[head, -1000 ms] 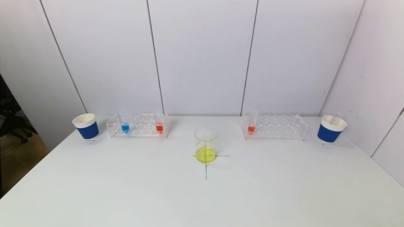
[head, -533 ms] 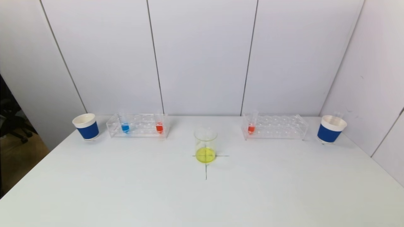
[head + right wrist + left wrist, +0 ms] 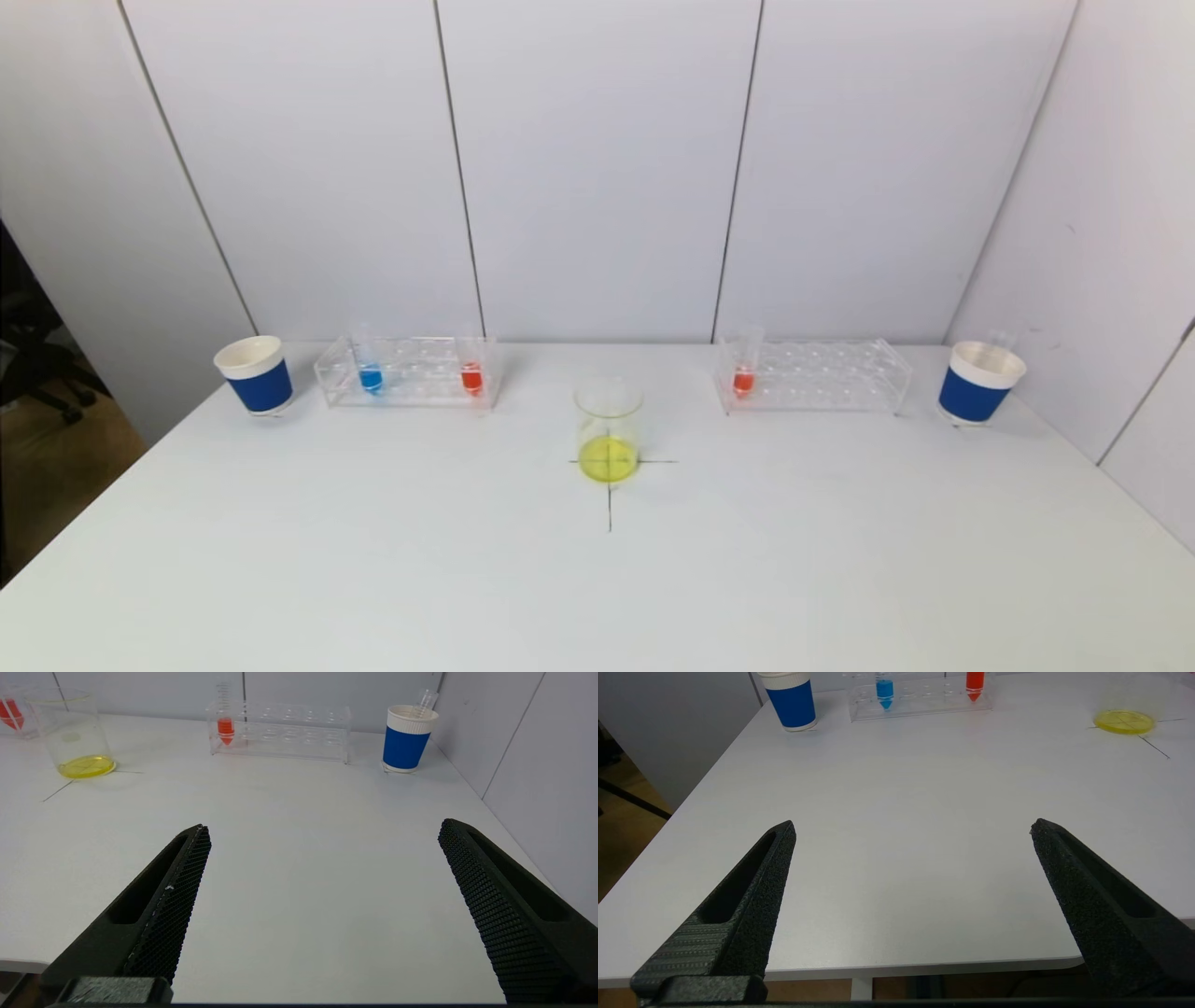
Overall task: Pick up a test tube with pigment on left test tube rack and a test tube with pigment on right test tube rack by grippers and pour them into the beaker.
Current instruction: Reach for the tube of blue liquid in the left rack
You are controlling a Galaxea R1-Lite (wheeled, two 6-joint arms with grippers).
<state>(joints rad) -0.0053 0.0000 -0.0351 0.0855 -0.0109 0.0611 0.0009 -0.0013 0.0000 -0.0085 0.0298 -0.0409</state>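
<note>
Left pincer (image 3: 913, 828), right pincer (image 3: 322, 828) agape — wrist views only, absent from head view.

Blue tube (image 3: 371, 371), red tubes (image 3: 471, 371) upright in racks (image 3: 411, 373), beaker (image 3: 608, 429) between

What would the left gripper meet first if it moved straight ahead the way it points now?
Probably nothing at first: the open left gripper has only bare table ahead. Farther on, roughly in line, stands the left test tube rack.
</note>
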